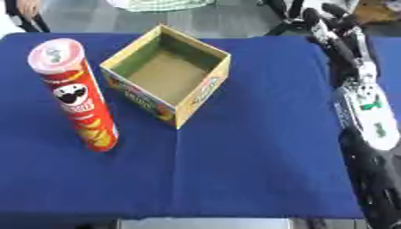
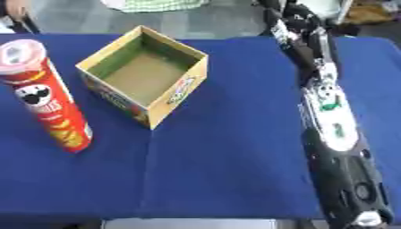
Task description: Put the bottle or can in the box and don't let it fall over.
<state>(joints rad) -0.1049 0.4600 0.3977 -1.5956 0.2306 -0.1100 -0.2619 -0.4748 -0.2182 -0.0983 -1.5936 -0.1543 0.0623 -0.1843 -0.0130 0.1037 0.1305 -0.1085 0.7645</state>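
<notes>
The red crisp can [image 1: 76, 96] stands upright on the blue table [image 1: 250, 170], just left of the open cardboard box [image 1: 167, 74] and apart from it — nothing has been picked up yet. The right hand [image 1: 317, 20] sits at the far upper right of the cloth, well away from the can, holding nothing (whether its fingers are spread or curled cannot be told); the left hand is out of sight. The step is still the reach: a hand must wrap the can's side, lift it clear of the box wall and set it down on its base — it is tall and likely to tip.

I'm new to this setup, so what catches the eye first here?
A tall red chip can stands upright at the left of the blue table. Just right of it, apart, sits an open, empty cardboard box. The robot's right arm stretches along the right edge, its right hand at the far corner.
</notes>
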